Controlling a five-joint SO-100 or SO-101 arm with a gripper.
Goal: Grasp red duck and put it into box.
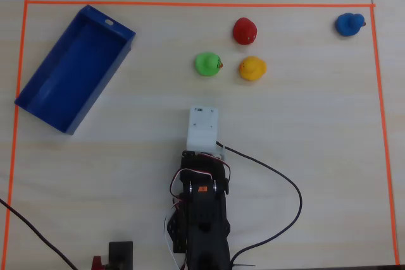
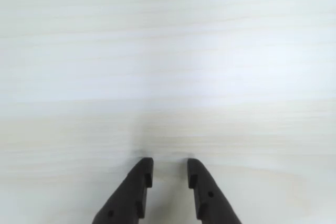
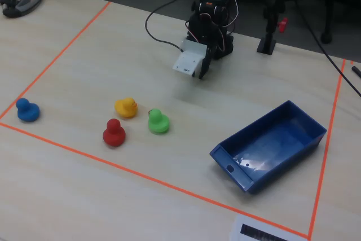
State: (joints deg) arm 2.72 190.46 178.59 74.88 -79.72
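Step in hand: the reach toward the red duck; nothing is grasped yet, so the task is at its start by my reading.
Jaws: the jaws stand a little apart with only bare worktop between and ahead of them, so released and empty.
Arm: folded back near its base, the white wrist block pointing toward the cluster of ducks.
Red duck: upright on the worktop, on the far side of the green duck and yellow duck as seen from the arm, apart from both; it does not show in the wrist view.
Blue duck: the blue duck sits well apart from the red duck, toward the right tape corner in the overhead view, and plays no part.
Box: the box lies empty and angled, well apart from the red duck, to its left in the overhead view.
How to do it well: pass over the gap between green and yellow without nudging either, widen the jaws before descending, and close around the red body low down, since the gloss may slip.
Risk: clipping a neighbour on the way in.
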